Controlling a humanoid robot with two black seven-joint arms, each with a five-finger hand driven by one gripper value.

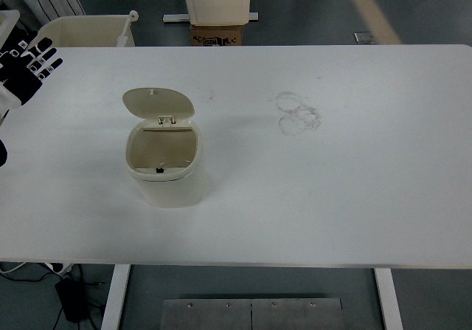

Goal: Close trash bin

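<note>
Open-lidded bin (166, 164) stands on the table (354, 182), well right of the left hand (28, 68), fingers spread, empty.

Left robot hand (28, 66): black w/ white finger segments.

Left hand raised at the left edge

The left hand (28, 68) shows at the picture's upper left, its black palm facing the camera, fingers (46, 55) straight, spread and pointing up and to the right, holding nothing. Only a little of its arm shows below.
</note>
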